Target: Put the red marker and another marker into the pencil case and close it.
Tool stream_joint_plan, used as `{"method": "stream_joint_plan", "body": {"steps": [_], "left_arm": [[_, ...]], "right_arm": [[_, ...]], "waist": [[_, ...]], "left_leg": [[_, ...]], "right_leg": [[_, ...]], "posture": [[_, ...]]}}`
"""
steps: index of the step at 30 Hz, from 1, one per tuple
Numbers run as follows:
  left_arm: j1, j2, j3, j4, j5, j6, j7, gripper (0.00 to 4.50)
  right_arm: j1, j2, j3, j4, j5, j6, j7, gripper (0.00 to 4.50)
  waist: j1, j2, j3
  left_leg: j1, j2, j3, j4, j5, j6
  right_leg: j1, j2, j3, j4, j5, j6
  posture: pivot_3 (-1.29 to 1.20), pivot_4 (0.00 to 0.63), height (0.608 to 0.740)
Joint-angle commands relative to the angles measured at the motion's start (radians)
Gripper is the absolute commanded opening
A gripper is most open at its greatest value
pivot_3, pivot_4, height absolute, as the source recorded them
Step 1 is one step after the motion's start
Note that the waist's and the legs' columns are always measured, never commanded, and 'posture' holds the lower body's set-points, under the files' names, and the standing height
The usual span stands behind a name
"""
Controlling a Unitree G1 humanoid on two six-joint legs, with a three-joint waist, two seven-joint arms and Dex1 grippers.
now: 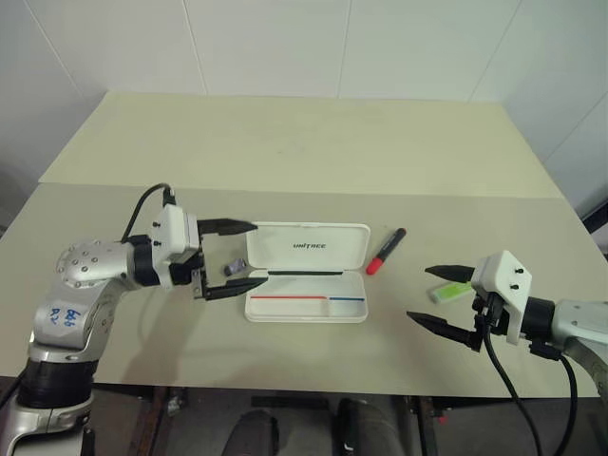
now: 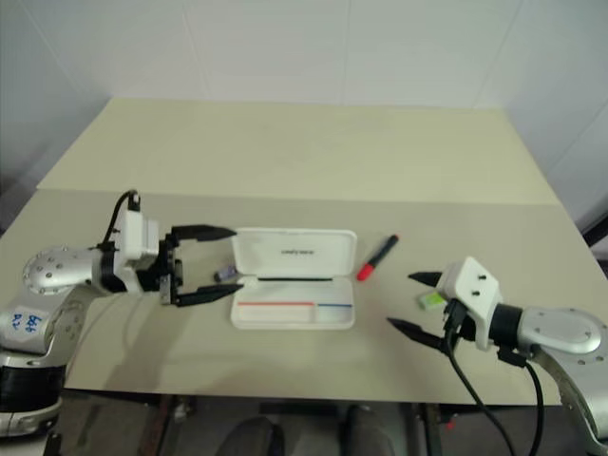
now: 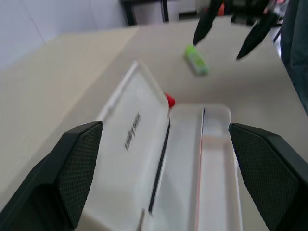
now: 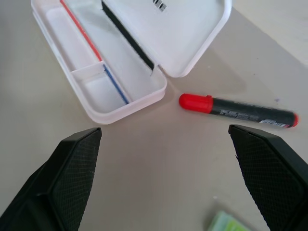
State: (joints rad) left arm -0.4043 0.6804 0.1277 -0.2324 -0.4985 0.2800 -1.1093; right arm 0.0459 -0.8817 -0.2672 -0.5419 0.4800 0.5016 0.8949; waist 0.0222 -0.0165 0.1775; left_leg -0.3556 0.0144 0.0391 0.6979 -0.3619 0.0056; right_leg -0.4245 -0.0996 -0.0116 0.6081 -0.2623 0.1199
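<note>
The white pencil case lies open at the middle of the table, its lid flat behind the tray, which holds nothing. The red marker lies slanted on the table just right of the case. Further right lies the lime-green marker. My left gripper hovers open at the case's left end, pointing along it. My right gripper is open near the table's front right, pointing at the case, with the green marker on the table between its fingers.
A small purple-grey stubby piece lies on the table by the case's left end, between my left gripper's fingers. A seam crosses the table behind the case. A white wall stands past the far edge.
</note>
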Motion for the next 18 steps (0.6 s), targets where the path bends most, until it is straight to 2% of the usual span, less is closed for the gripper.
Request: {"method": "stream_joint_plan", "body": {"steps": [1,9,14,18], "left_arm": [[-0.029,-0.017,-0.011,0.033,-0.019,-0.048,-0.029,4.47],[-0.126,-0.112,-0.033,0.208,-0.011,-0.182,-0.057,4.47],[-0.172,-0.168,-0.023,0.289,-0.020,-0.215,-0.062,4.47],[-0.232,-0.170,-0.010,0.394,-0.032,-0.246,-0.117,4.47]], "right_arm": [[-0.025,0.022,0.005,-0.013,-0.009,-0.006,-0.043,4.50],[-0.135,0.097,0.083,0.033,-0.117,0.038,-0.224,4.50],[-0.215,0.140,0.138,0.063,-0.172,0.148,-0.333,4.50],[-0.278,0.194,0.156,0.058,-0.173,0.270,-0.415,4.50]], "waist": [[-0.001,0.000,0.000],[-0.005,0.000,0.000],[-0.004,0.000,0.000],[-0.004,0.000,0.000]], "left_leg": [[0.000,0.000,0.000,0.000,0.000,0.000],[0.000,0.000,0.000,0.000,0.000,0.000],[-0.001,0.000,0.000,0.000,0.000,-0.001],[-0.005,0.000,0.000,0.000,0.003,-0.005]], "right_leg": [[0.000,0.000,0.000,0.000,0.000,0.000],[0.000,0.001,0.000,-0.001,0.000,0.000],[0.000,0.001,-0.001,-0.001,0.001,0.000],[-0.003,0.001,-0.002,0.001,0.001,0.000]], "posture": [[0.00,0.150,0.740],[0.00,0.150,0.740],[0.00,0.150,0.740],[0.00,0.150,0.740]]}}
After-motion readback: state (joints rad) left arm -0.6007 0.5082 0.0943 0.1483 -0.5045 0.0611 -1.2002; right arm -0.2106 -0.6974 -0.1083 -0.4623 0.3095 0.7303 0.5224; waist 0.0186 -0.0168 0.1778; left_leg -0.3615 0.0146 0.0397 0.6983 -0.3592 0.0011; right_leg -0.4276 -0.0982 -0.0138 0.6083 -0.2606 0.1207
